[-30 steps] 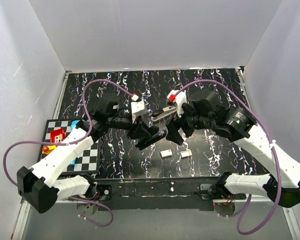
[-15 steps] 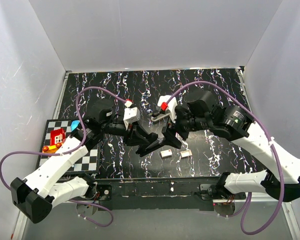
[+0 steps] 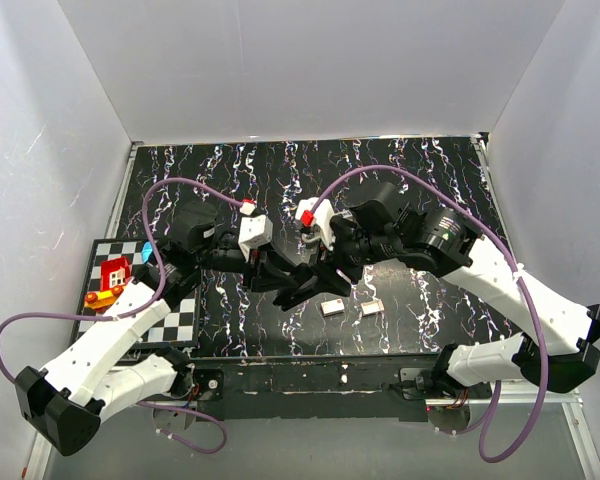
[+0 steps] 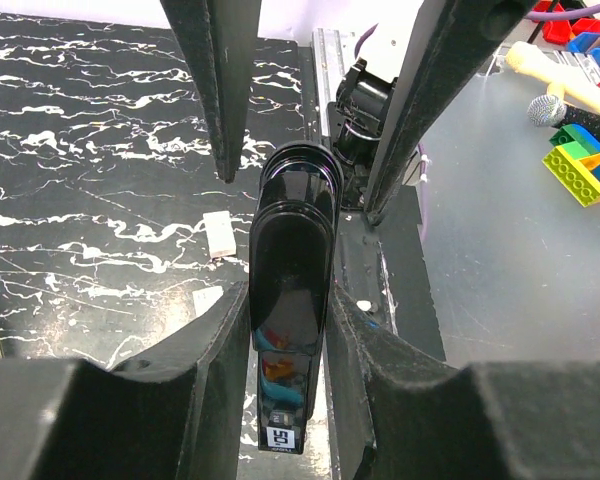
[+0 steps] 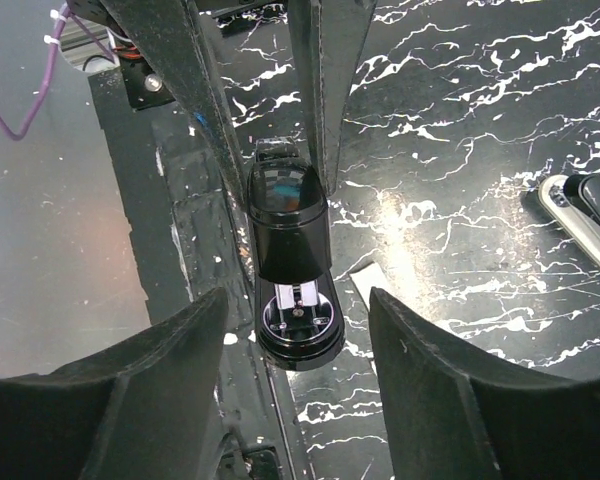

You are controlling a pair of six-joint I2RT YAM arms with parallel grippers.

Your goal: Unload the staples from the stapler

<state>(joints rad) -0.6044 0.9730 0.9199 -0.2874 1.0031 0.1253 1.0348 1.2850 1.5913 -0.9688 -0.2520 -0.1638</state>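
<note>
The stapler (image 4: 292, 260) is slim and glossy black, and my left gripper (image 4: 290, 300) is shut on its sides, holding it above the table. In the top view the left gripper (image 3: 288, 286) and the stapler (image 3: 302, 280) sit mid-table. My right gripper (image 5: 298, 300) faces the stapler's round end (image 5: 298, 325), where a small metal part shows. Its fingers (image 5: 150, 370) stand open on either side of that end with a gap on each side. In the top view the right gripper (image 3: 325, 270) meets the left one over the table's front half.
Two small pale blocks (image 3: 331, 307) (image 3: 372, 307) lie on the black marbled table (image 3: 400, 170) just in front of the grippers. A slim grey and black piece (image 5: 580, 215) lies further back. A checkered board (image 3: 175, 320) with a red toy (image 3: 112, 270) sits at the left edge.
Both arms have shifted left and a little nearer, the stapler still in the left gripper. The right gripper's fingers have narrowed around the stapler's end.
</note>
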